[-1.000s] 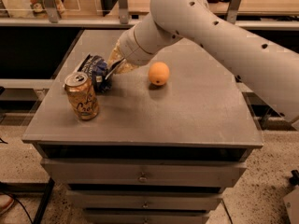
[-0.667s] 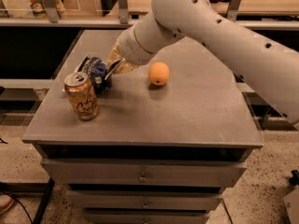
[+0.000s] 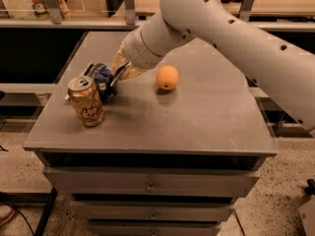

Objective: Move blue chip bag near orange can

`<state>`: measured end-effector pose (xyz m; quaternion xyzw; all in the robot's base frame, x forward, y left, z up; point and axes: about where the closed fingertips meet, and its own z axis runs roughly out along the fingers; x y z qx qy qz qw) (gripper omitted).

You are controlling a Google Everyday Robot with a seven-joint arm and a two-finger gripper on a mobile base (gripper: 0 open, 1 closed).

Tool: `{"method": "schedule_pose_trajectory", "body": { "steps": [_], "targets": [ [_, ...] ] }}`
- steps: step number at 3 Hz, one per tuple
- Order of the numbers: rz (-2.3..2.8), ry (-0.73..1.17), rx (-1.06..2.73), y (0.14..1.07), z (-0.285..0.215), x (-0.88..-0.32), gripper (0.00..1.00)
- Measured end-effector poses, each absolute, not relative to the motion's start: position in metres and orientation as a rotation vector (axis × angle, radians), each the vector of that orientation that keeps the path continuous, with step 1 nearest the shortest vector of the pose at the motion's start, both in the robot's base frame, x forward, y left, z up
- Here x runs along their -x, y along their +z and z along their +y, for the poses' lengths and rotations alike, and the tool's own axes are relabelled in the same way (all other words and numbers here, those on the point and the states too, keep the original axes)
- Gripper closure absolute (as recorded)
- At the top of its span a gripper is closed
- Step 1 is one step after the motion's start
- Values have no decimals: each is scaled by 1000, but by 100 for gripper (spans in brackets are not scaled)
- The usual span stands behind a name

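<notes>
At the front are the grey drawers (image 3: 150,185) under the counter (image 3: 197,127). Each drawer has a small knob in the middle.

On the counter, near its front left corner, stands the orange can (image 3: 86,102). It is upright. It has a silver top with a pull tab, and dark curly writing on its side.

Just behind the can is the blue chip bag (image 3: 100,77). It is dark blue and crumpled, and it looks like it touches the can or very nearly does. The can hides the bag's lower part.

The gripper (image 3: 113,82) is at the right end of the bag. Its dark fingers (image 3: 117,75) are opening at the bag's edge.

A bit to the right of the gripper, an orange fruit (image 3: 167,77) sits on the counter by itself. It is apart from the bag and the can.

The big white arm (image 3: 221,28) comes in from the right side and reaches down over the counter to the gripper.

Behind the counter is a long wooden table with metal posts.
</notes>
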<state>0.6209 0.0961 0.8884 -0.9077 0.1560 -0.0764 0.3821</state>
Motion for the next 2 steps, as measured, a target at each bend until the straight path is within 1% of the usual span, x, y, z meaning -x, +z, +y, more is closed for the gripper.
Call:
{"method": "schedule_pose_trajectory", "body": {
  "steps": [1, 2],
  "targets": [
    [397, -192, 2318, 887, 97, -621, 13],
    [427, -205, 2315, 887, 92, -626, 0]
  ]
}}
